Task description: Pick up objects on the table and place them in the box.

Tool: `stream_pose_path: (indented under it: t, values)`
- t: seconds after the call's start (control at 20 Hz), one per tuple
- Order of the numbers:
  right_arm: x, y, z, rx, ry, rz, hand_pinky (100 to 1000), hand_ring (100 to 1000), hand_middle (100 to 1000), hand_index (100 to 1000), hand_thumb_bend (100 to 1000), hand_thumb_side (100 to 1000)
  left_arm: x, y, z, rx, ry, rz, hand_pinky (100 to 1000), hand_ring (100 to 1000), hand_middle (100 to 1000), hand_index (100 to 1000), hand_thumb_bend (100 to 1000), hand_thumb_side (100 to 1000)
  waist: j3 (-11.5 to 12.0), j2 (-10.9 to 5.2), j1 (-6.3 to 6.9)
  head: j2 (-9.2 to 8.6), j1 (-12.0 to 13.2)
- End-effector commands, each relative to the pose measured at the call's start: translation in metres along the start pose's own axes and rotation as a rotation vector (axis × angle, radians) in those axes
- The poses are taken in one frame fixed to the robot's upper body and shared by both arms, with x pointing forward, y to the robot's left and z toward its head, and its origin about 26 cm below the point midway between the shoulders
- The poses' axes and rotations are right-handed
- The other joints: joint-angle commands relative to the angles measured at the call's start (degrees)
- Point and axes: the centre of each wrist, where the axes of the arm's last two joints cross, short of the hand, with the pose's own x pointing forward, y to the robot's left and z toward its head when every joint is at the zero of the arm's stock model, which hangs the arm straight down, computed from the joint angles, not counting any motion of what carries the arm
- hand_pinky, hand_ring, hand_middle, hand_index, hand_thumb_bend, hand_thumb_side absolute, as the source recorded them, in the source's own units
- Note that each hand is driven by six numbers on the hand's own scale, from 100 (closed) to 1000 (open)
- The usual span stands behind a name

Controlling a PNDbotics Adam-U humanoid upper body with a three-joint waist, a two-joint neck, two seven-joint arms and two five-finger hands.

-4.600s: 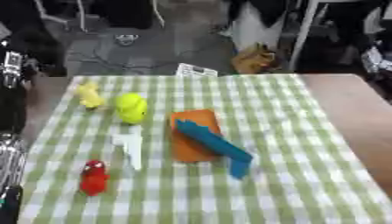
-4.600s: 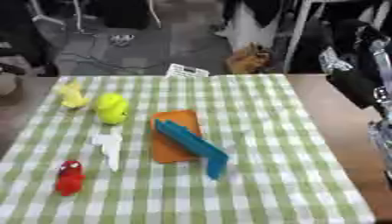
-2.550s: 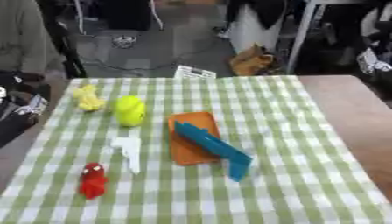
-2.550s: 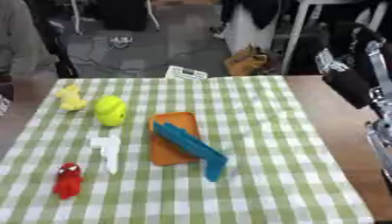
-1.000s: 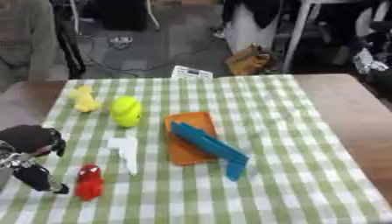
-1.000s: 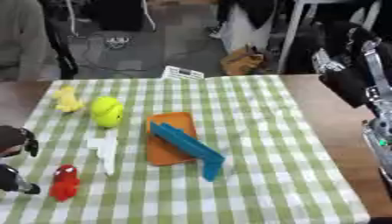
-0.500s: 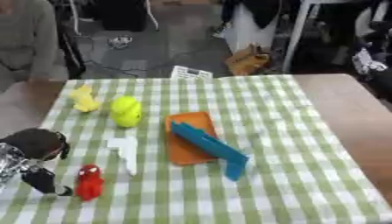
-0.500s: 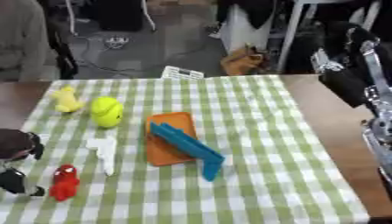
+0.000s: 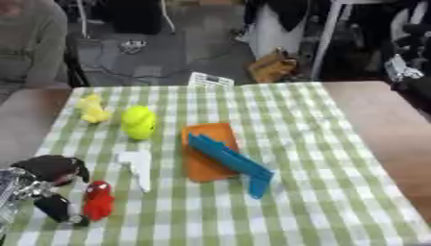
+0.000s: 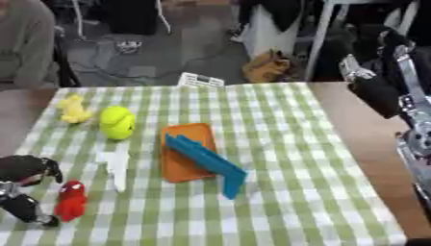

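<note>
- Red toy (image 9: 97, 200) is lying at the table's (image 9: 336, 144) near-left corner, on the green check cloth (image 9: 295, 192); it's the thing being gone for, I'd judge.
- Left hand (image 9: 46, 185) is sitting just beside it on its left, fingers open w/ a dark fingertip (image 9: 57, 209) touching or nearly touching the toy's lower side. Not closed round it yet: I'm reading the hand as nearly wide open, holding nothing.
- To do this well: thumb should be going one side, fingers the other, across the toy's narrow middle, then closing before any lift. Toy is small and rounded, so prob. apt to be skidding away on the cloth if nudged from one side only.
- White piece (image 9: 136, 166) is lying just right of the toy; worth keeping fingers off it.
- Farther out: green ball (image 9: 139, 122), yellow toy (image 9: 93, 109), orange tray (image 9: 206, 151) w/ a blue bar (image 9: 232, 163) lying across it.
- No box is showing, so the drop spot can't be told.
- Right arm is showing at the right edge in the right eye view; its hand is visible there too.
</note>
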Motion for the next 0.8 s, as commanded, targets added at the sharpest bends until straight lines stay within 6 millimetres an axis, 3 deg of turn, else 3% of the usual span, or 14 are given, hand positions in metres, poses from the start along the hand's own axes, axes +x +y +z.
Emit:
stream_pose_path:
  t: [0.05, 0.4, 0.8]
  values:
    - [0.004, -0.006, -0.006, -0.010, -0.024, 0.018, 355, 558, 629, 874, 360, 632, -0.004, 0.009, 0.002, 0.050, -0.011, 0.018, 573, 745, 808, 876, 959, 495, 0.0, 0.00, -0.24, -0.38, -0.2]
    - [0.004, -0.006, -0.006, -0.010, -0.024, 0.018, 355, 557, 629, 874, 360, 632, -0.002, 0.010, -0.002, 0.113, -0.016, 0.041, 596, 778, 836, 893, 954, 492, 0.0, -0.02, -0.28, -0.41, -0.3]
    - [0.005, -0.006, -0.006, -0.011, -0.025, 0.016, 355, 557, 629, 874, 362, 632, 0.000, 0.003, -0.011, 0.058, -0.026, 0.062, 603, 781, 832, 892, 943, 512, -0.1, 0.01, -0.29, -0.49, -0.4]
